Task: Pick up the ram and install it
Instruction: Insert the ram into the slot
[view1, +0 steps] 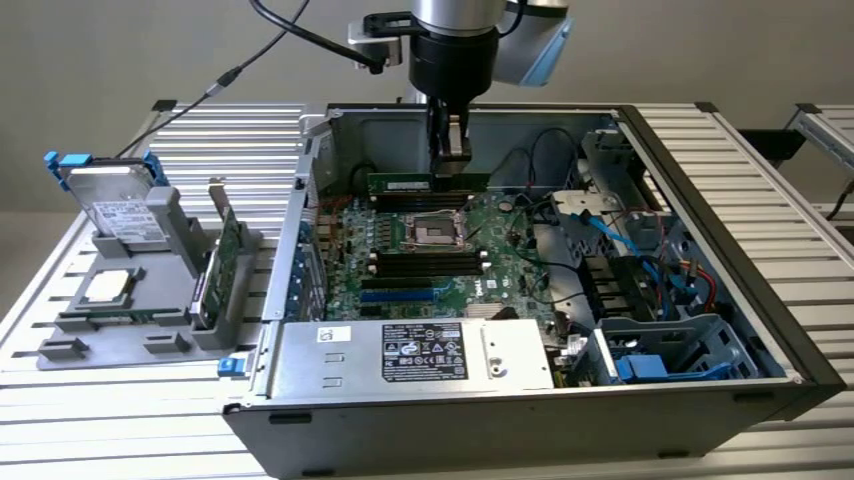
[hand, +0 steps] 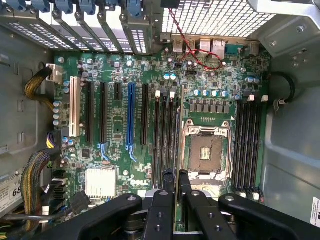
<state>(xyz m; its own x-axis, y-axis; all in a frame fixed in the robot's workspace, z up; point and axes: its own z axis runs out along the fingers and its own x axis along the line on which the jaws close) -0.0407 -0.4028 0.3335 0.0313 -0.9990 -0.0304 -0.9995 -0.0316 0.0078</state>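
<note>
Pinching thin, flat green ram (view1: 400, 183) w/ black end effector (view1: 451, 158).

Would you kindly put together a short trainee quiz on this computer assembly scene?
1. True or false: the gripper is shut on the ram inside the computer case.
2. Where is the hard drive? A) in the case; B) on the grey holder at the exterior view's left; C) in the gripper.
3. Fill in: besides the white slot, the motherboard has one long slot coloured ___.
Key: 1 true; 2 B; 3 blue.
</note>
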